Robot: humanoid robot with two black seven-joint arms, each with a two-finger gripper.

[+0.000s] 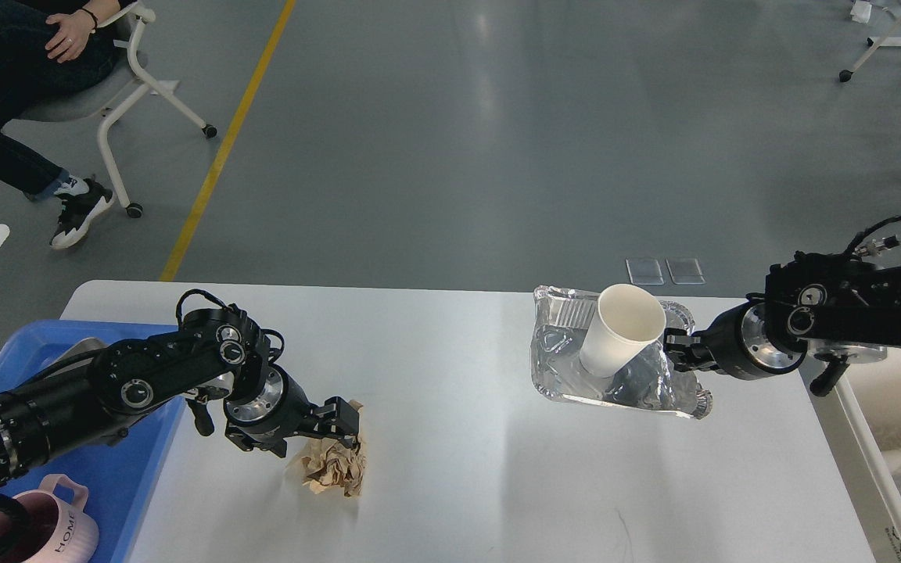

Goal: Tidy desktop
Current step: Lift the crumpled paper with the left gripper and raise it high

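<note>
**Two grippers at work on the white desktop**

Nearest to the camera, at the lower left corner, a pink mug [44, 524] with the word HOME on its side stands in the blue plastic tray [138, 469]. This tray sits at the left end of the desktop [466, 438], behind and below the left arm.

The left gripper [339, 422] is low over the desktop, and its dark fingers are at the top edge of a crumpled ball of brown paper [333, 467]. The fingers are dark and partly overlap the paper's upper part, so I cannot tell whether they really hold it. The paper ball rests on the white surface, just in front of the gripper's tip.

The right gripper [676, 350] comes in from the right side, and it is seen nearly end-on and dark. Its tip is at the right side of a white paper cup [621, 328], which is tilted with its opening turned up and to the right. Whether the fingers grip the cup wall or the foil around it I cannot tell. The cup lies in a crushed foil container [568, 367], directly to the left of this gripper, near the far edge of the desktop.

Beyond the right gripper, past the desktop's right edge, a white bin [900, 438] holds crumpled clear plastic.
</note>
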